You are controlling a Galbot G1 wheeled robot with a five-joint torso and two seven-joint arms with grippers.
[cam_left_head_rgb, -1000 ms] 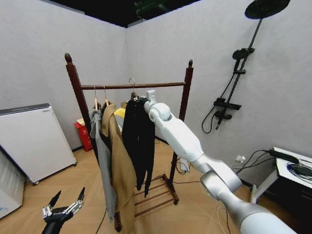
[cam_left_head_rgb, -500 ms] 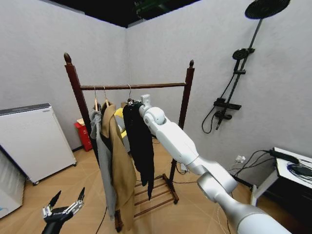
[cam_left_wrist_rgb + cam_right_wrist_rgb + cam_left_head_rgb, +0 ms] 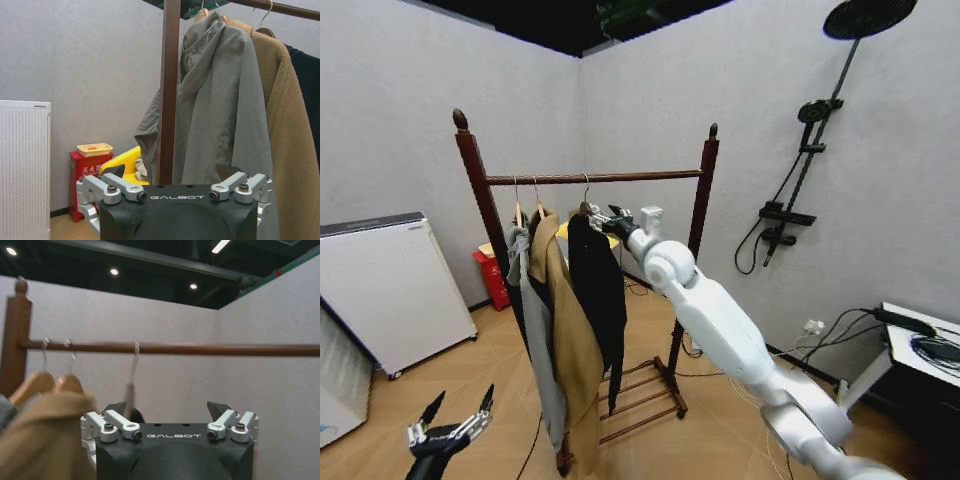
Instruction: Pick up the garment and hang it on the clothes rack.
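The black garment (image 3: 598, 290) hangs limp from the clothes rack (image 3: 620, 177), its metal hook over the top bar beside a tan coat (image 3: 570, 340). My right gripper (image 3: 603, 213) is held just right of the garment's shoulder, open and apart from it. In the right wrist view the right gripper (image 3: 167, 407) has its fingers spread with nothing between them. Ahead of them the hanger hook (image 3: 135, 357) sits on the rack's bar (image 3: 200, 348). My left gripper (image 3: 455, 412) waits low at the left, open. The left wrist view shows the left gripper (image 3: 174, 172) facing the rack's post (image 3: 168, 90).
A grey jacket (image 3: 535, 340) and the tan coat fill the bar's left part. A white appliance (image 3: 385, 285) stands by the left wall and a red box (image 3: 492, 275) is behind the rack. A shower fixture (image 3: 800, 180) hangs on the right wall, above a table with cables (image 3: 920, 340).
My right arm let go of the garment and drew back to the right. The garment now hangs freely; the left arm stayed still.
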